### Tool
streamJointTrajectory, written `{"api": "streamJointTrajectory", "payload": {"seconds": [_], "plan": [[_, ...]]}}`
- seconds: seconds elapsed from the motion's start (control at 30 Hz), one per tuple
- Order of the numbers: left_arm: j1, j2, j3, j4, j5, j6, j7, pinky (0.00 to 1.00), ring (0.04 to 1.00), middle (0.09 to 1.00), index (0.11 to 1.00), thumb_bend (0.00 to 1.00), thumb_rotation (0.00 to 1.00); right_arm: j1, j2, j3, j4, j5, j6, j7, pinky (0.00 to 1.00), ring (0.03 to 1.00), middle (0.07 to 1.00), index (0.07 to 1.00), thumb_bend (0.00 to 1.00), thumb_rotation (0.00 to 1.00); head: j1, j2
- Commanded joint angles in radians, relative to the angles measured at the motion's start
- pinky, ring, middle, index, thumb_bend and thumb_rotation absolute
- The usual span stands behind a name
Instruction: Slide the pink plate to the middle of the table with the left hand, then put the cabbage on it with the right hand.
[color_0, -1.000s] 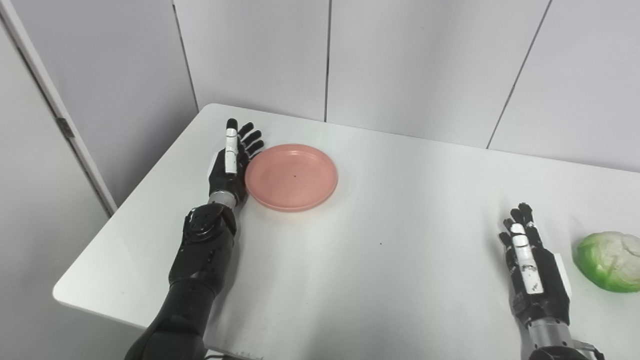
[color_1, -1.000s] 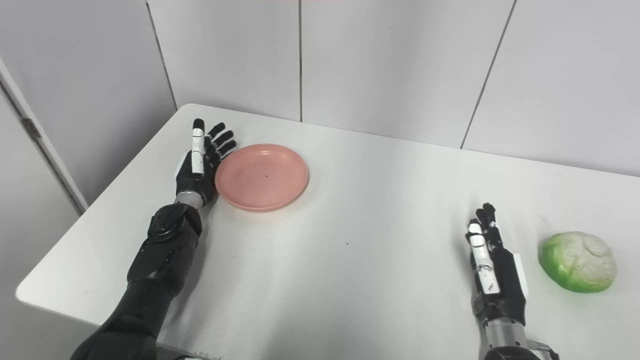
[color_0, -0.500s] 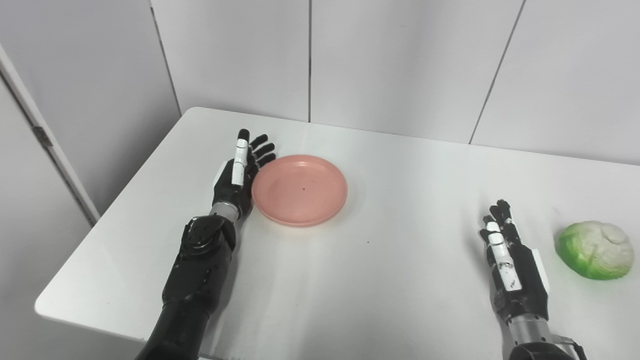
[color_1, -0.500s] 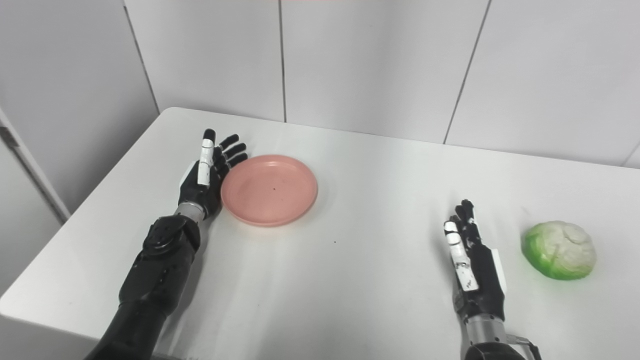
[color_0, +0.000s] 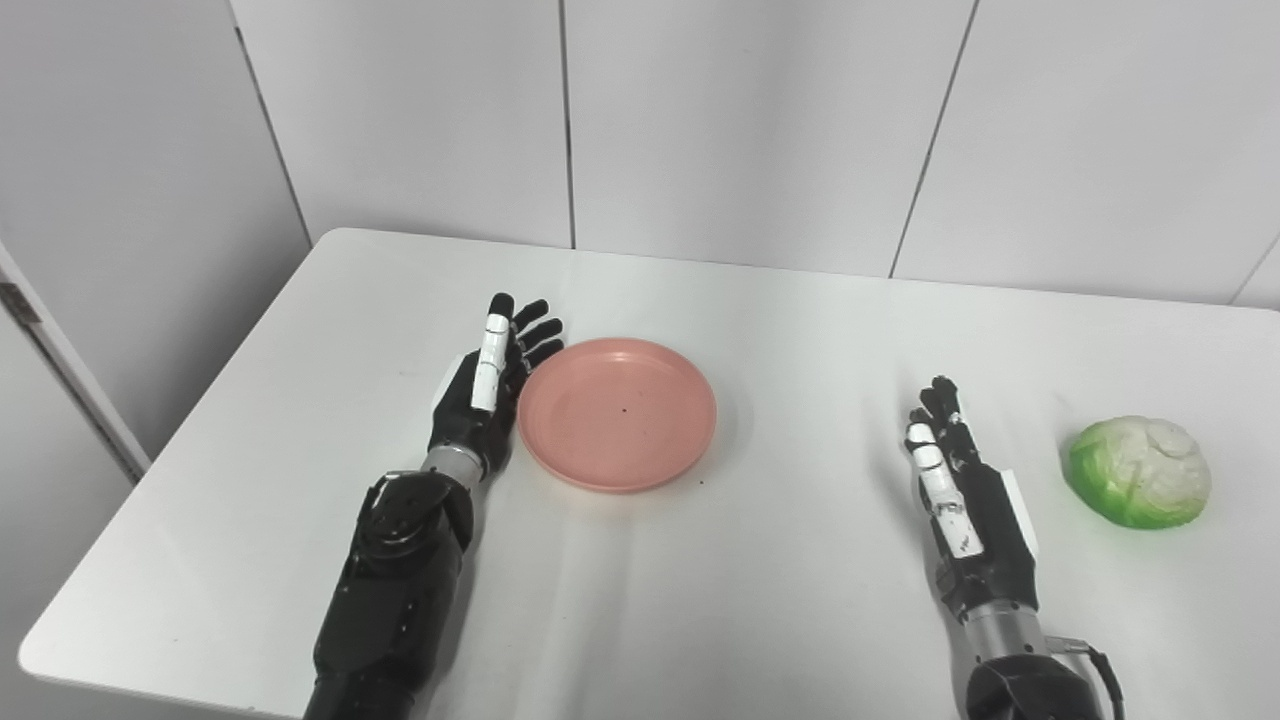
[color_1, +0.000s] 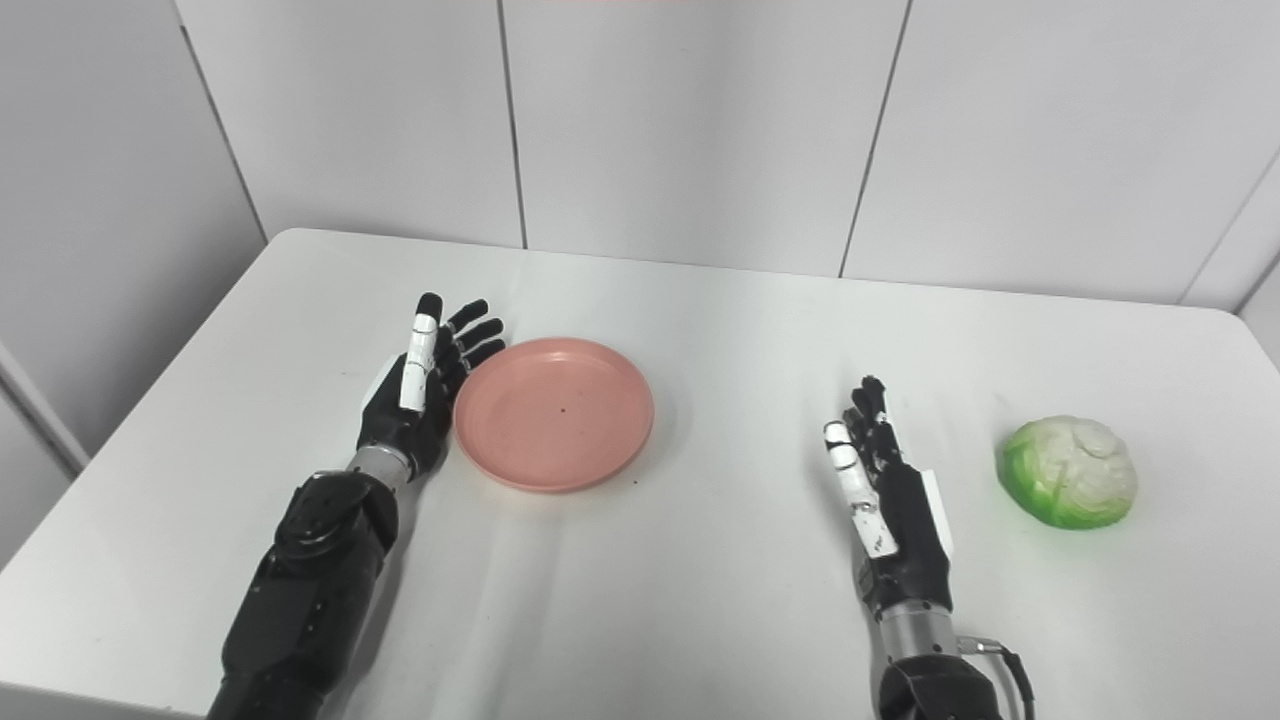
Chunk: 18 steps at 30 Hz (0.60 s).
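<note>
The pink plate (color_0: 617, 413) lies flat and empty on the white table (color_0: 760, 600), left of the middle. My left hand (color_0: 482, 400) is open and stands on its edge, its palm against the plate's left rim and its fingers stretched away from me. The green and white cabbage (color_0: 1140, 472) rests on the table at the right. My right hand (color_0: 965, 500) is open with straight fingers, a short gap to the left of the cabbage and not touching it.
Grey wall panels (color_0: 740, 130) stand behind the table's far edge. The table's left edge (color_0: 170, 450) runs diagonally toward me. Bare tabletop lies between the plate and my right hand.
The camera has turned, shifting the whole picture. Against the table's far left corner, the plate and my left hand have moved right, toward the middle. Right hand and cabbage keep their spacing.
</note>
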Motion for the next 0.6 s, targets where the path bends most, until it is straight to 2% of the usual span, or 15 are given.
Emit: {"api": "streamJointTrajectory", "payload": {"seconds": [0.0,0.3,0.47,0.57], "plan": [[0.002,-0.025,-0.018,-0.044,0.011,0.018,-0.001,0.88,0.888,0.879,0.867,0.84,1.00,-0.026,0.011,0.000,-0.037,-0.001,-0.006,-0.009,1.00,1.000,1.000,1.000,0.58,0.72,-0.014,-0.004],[0.061,-0.080,-0.038,-0.094,0.004,-0.002,-0.022,0.91,0.913,0.899,0.886,0.81,1.00,-0.026,0.028,0.009,-0.036,-0.026,-0.020,-0.026,1.00,1.000,1.000,1.000,0.59,0.72,-0.077,-0.006],[0.091,-0.105,-0.056,-0.087,0.024,-0.066,-0.027,0.90,0.907,0.900,0.884,0.80,1.00,-0.030,0.040,0.008,-0.033,-0.010,-0.018,-0.029,1.00,1.000,1.000,1.000,0.60,0.68,-0.101,0.000],[0.115,-0.117,-0.070,-0.091,0.035,-0.102,-0.033,0.89,0.906,0.907,0.896,0.78,1.00,-0.027,0.046,0.014,-0.051,-0.013,0.019,-0.033,1.00,1.000,1.000,1.000,0.60,0.69,-0.123,0.021]]}}
